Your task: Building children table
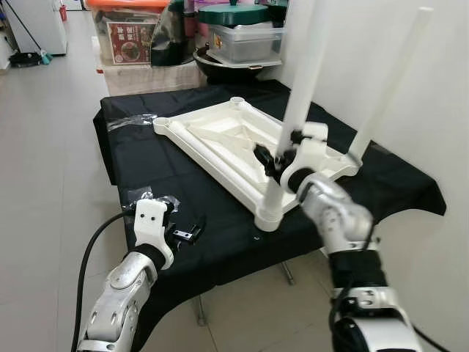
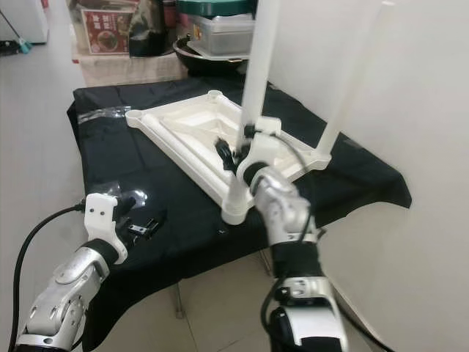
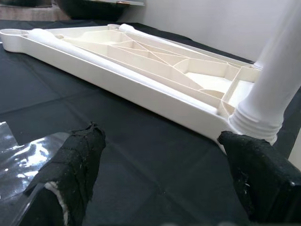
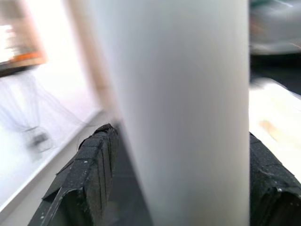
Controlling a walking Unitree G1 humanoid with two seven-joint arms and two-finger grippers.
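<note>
The upturned tabletop bears an upright leg seemingly clasped by the right gripper fingers; left gripper fingers gape, empty.

Bare black cloth lies free between the left gripper and the upturned tabletop, apart from some clear wrap beside the fingers. Two upright legs block the wall side (the right gripper straddles the nearer one). Bins crowd the far edge.
</note>
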